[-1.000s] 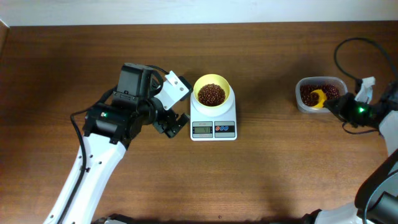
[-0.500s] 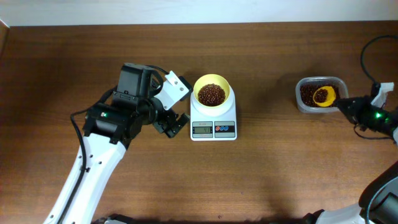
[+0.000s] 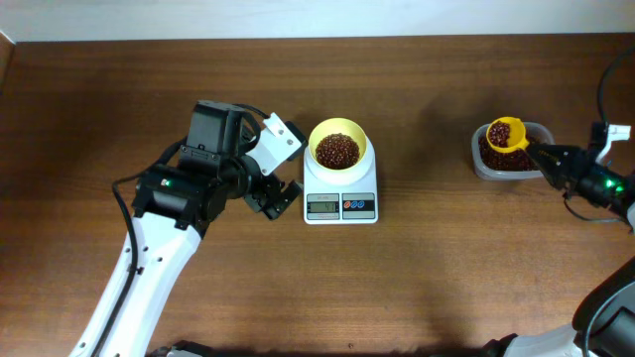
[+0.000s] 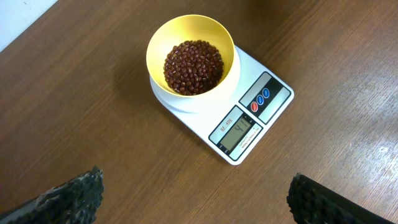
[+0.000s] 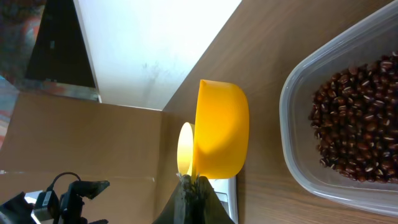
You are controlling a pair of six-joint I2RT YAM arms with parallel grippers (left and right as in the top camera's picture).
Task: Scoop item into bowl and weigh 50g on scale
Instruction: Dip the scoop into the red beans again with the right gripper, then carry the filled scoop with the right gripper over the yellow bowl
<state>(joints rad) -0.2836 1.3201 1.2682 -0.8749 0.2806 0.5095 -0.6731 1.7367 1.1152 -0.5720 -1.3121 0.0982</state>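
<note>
Bowl (image 3: 338,149) sits on the platform of the scale (image 3: 340,194), near the middle of the table (image 3: 417,288). Beans (image 4: 193,65) cover the bowl's bottom. The scale display shows digits, not clearly legible.

Left gripper (image 4: 198,199) hovers just left of the scale, jaws spread wide and grasping nothing.

Right gripper (image 3: 546,156) has its jaws clenched on the handle of the yellow scoop (image 3: 506,133). The cup is raised over the left edge of the clear container (image 3: 516,173), which holds more beans. Scoop contents: beans.

Overhead top-down; L wrist close, scale (image 4: 249,115) in both.
</note>
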